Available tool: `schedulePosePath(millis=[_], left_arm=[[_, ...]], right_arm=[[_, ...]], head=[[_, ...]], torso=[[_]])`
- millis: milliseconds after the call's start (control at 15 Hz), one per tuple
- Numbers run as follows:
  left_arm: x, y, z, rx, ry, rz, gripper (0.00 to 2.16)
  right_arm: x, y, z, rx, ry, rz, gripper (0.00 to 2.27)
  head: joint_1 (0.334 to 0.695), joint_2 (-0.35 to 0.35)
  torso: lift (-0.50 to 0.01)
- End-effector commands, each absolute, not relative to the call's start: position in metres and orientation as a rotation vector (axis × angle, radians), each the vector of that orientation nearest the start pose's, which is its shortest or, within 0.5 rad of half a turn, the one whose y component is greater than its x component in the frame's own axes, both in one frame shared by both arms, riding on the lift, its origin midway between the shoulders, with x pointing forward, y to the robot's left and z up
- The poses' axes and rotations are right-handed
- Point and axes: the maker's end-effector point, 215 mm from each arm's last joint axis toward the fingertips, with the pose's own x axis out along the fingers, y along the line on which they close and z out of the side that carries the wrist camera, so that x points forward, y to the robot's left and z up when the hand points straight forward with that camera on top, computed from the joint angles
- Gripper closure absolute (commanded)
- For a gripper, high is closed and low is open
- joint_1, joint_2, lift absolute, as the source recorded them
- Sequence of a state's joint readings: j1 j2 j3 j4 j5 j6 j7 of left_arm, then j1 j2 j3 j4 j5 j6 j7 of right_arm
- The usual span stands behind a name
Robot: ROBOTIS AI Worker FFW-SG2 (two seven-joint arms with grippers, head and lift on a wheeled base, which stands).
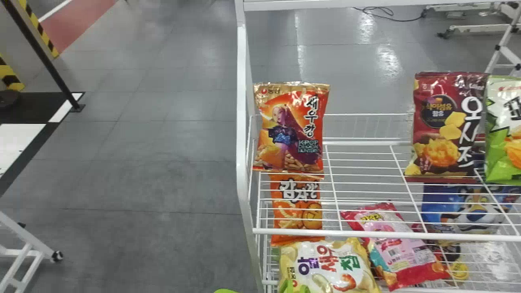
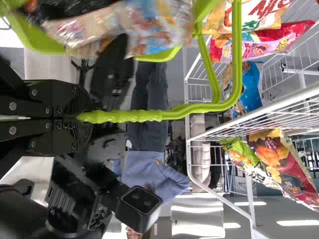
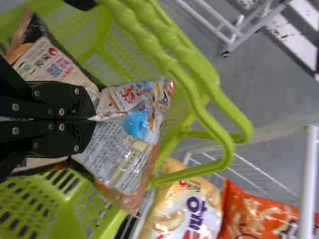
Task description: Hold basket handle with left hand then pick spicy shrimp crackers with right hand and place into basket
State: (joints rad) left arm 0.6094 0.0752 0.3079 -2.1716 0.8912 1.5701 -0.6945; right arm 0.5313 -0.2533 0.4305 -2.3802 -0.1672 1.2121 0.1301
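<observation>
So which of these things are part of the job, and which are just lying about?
Part of the job:
green basket, its handle in the left gripper
bag pinched in the right gripper; I can't tell if it's the spicy shrimp crackers

Just lying about:
dark red bag and green-and-white bag, upper shelf
pink bag, lower down

Your right pincer covers the pinched corner of the snack bag, whose small print you can't make out. Your left pincer hides the end of the handle between its tips. The basket runs off your right wrist view's edge. In your head view, 1 green bag is cut off at the right.
</observation>
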Motion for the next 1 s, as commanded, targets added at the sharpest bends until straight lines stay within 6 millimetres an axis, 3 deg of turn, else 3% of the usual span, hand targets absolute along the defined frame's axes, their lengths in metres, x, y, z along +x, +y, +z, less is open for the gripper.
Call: schedulePosePath(millis=[0,67,200,267,600,867,933], left_arm=[[0.165,0.067,-0.417,-1.137,1.149,-0.895,1.90],[0.165,0.067,-0.417,-1.137,1.149,-0.895,1.90],[0.165,0.067,-0.417,-1.137,1.149,-0.895,1.90],[0.165,0.067,-0.417,-1.137,1.150,-0.897,1.90],[0.165,0.067,-0.417,-1.134,1.149,-0.897,1.90],[0.166,0.069,-0.417,-1.134,1.147,-0.892,1.90],[0.166,0.069,-0.417,-1.134,1.147,-0.892,1.90]], right_arm=[[0.223,-0.011,-0.501,-0.025,0.995,0.698,1.99],[0.217,-0.011,-0.502,-0.029,1.015,0.705,1.82],[0.208,-0.017,-0.506,-0.048,1.052,0.702,0.22],[0.200,-0.021,-0.508,-0.060,1.085,0.699,0.00],[0.194,-0.041,-0.508,-0.096,1.125,0.662,0.05],[0.211,-0.068,-0.505,-0.147,1.101,0.573,0.06],[0.217,-0.079,-0.506,-0.157,1.096,0.542,0.06]], head=[[0.695,0.161],[0.695,0.182],[0.695,0.195],[0.695,0.195],[0.695,0.144],[0.695,0.078],[0.695,0.035]], torso=[[-0.037],[-0.037],[-0.037],[-0.037],[-0.037],[-0.037],[-0.037]])
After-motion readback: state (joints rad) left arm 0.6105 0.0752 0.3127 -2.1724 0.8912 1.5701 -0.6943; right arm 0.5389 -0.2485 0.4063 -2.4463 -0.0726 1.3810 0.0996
